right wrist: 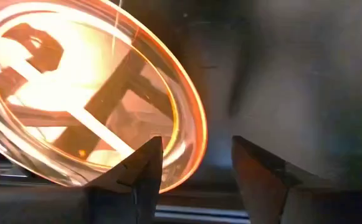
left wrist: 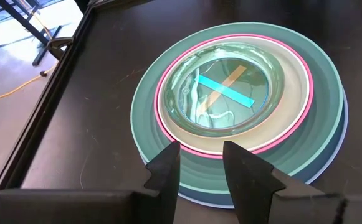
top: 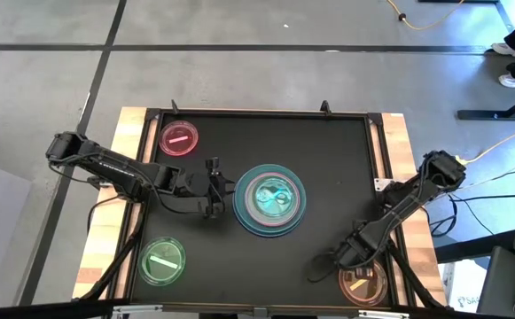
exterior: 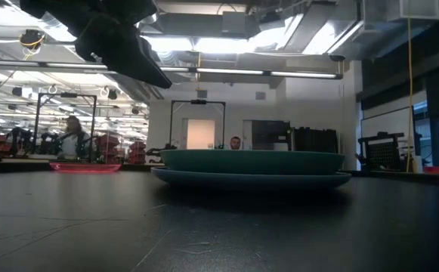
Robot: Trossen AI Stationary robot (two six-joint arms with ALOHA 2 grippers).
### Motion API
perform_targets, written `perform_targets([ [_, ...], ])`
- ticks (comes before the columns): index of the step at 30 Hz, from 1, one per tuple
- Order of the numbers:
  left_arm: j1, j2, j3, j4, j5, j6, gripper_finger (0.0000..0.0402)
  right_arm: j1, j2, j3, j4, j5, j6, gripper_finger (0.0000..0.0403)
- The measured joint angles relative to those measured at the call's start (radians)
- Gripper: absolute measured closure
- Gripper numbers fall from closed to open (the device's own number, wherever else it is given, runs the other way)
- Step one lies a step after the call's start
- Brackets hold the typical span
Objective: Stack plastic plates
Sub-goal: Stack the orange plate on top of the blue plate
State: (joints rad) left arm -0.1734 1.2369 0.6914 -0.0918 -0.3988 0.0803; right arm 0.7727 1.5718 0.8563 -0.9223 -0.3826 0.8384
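Black table (top: 328,177), stacked plates (top: 270,199), blue dish (top: 273,195) inside

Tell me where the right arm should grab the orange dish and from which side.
Take the orange dish by its thin raised rim, on the edge facing the table's middle, where the right gripper already sits with open fingers beside it. It looks shallow and flat on the table, so one finger likely has to go inside the rim and one outside. The left gripper waits by the stack.
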Motion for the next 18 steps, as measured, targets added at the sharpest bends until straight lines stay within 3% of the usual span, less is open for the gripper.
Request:
perform_targets([
  [11, 0.000, 0.000, 0.000, 0.000, 0.000, 0.000, 0.0285, -0.002, -0.003, -0.100, 0.195, -0.022, 0.051, 0.0224],
  [14, 0.001, 0.000, 0.000, 0.000, 0.000, 0.000, 0.0285, -0.005, -0.003, -0.102, 0.195, -0.041, 0.051, 0.0246],
  [18, 0.001, 0.000, 0.000, 0.000, -0.001, 0.000, 0.0285, -0.025, -0.001, -0.105, 0.186, -0.045, 0.023, 0.0304],
])
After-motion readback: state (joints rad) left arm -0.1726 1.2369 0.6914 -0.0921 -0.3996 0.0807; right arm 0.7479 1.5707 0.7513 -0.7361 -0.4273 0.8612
